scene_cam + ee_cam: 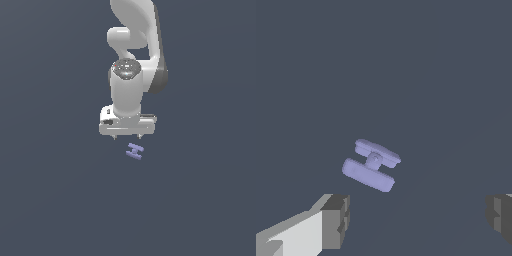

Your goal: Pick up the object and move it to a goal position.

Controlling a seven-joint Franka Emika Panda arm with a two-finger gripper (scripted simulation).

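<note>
Wrist view: gripper (416, 220) spread wide — object (371, 165) lies apart, ungrasped.

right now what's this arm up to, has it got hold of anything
Nothing is held yet. The white Franka arm's gripper hangs with its fingers pointing down and set wide apart, empty. The object, a tiny lavender-blue H-shaped piece, lies on the dark surface, apart from the fingers. In the wrist view the piece sits ahead of the two grey fingertips, not between them. The pickup has not started, and no goal marker shows in either view.
</note>
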